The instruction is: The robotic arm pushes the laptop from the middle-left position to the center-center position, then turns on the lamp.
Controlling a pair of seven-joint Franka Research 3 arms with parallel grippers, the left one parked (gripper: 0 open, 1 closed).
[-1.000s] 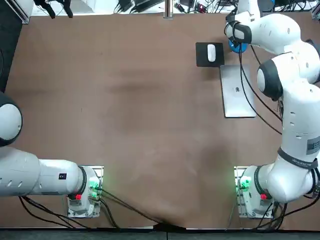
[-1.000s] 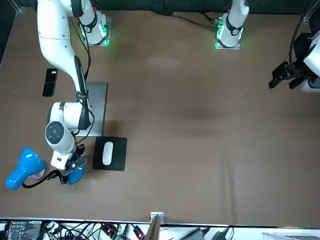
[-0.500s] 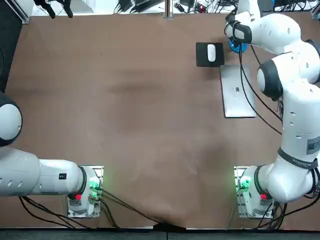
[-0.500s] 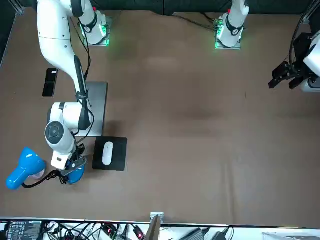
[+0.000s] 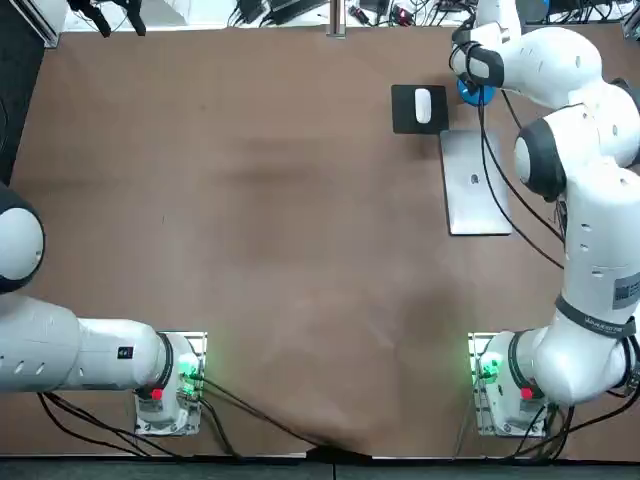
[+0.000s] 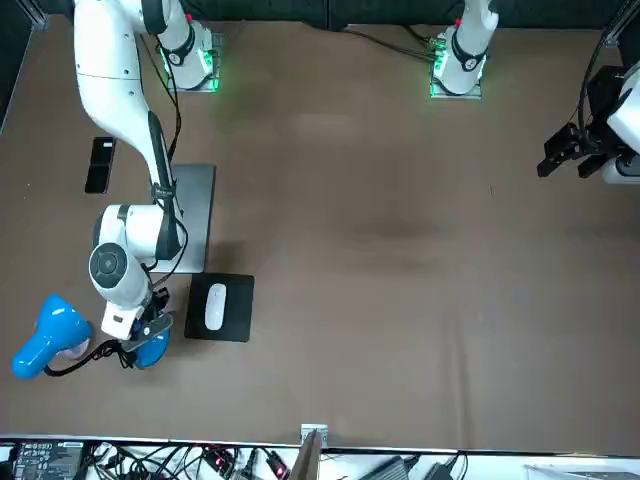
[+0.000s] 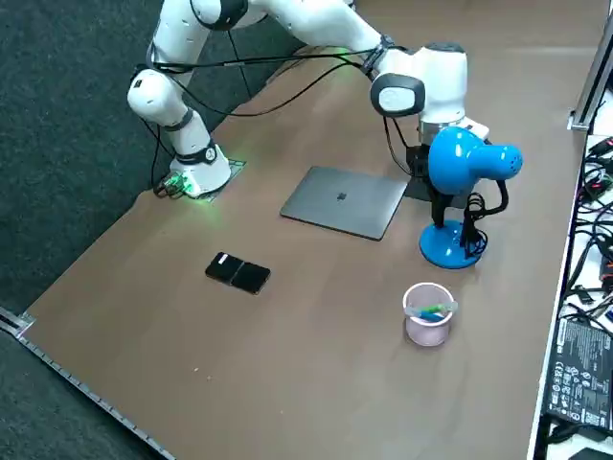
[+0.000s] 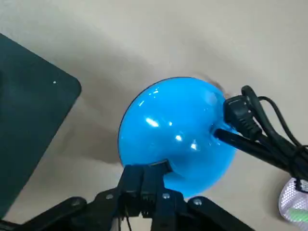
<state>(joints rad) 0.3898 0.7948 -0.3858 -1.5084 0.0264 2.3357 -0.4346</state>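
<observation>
Lamp (image 8: 175, 127) stands at the far right of the table (image 5: 250, 200), just beyond the laptop (image 5: 477, 183), and I see the right gripper (image 8: 144, 171) over its blue base, jaws closed together, gripping nothing.

I note a white mouse (image 5: 423, 104) on its black pad (image 5: 404, 119); phone (image 7: 238, 273) and pink cup (image 7: 427, 316) sit apart on the tabletop (image 5: 280, 220).

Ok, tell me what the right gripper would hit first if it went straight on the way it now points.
The right gripper, fingers shut, points down at the blue lamp's round base. It would most likely meet that base first, near its rim. Whether any gap is left between them cannot be told.
</observation>
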